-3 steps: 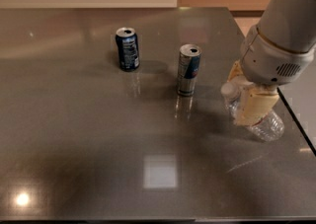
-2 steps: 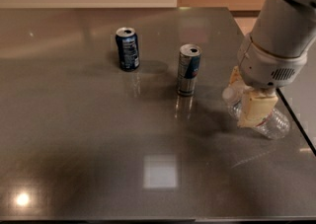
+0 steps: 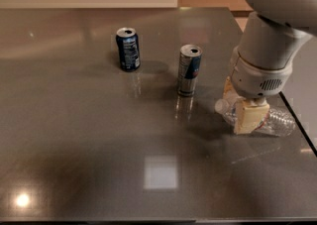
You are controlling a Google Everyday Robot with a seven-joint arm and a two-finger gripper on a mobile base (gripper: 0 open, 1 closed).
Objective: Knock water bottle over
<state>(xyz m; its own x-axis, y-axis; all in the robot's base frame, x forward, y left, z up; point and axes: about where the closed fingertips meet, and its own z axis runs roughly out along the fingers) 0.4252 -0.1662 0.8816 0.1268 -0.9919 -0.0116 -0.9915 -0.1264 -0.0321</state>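
Observation:
The water bottle (image 3: 278,120) is clear ribbed plastic and lies on its side on the grey table (image 3: 99,144) near the right edge. Its white cap end (image 3: 221,105) points left, toward the cans. My gripper (image 3: 243,111) hangs from the large white arm (image 3: 267,55) and sits right over the bottle's middle, hiding that part. Its yellowish tip reaches down to the bottle's level.
A slim silver-and-blue can (image 3: 188,70) stands upright just left of the gripper. A dark blue soda can (image 3: 128,48) stands upright farther left and back. The table's right edge (image 3: 297,120) runs close behind the bottle.
The arm has come down slightly and the gripper is opening to release the bottle, which now lies on the table. Both cans have not moved.

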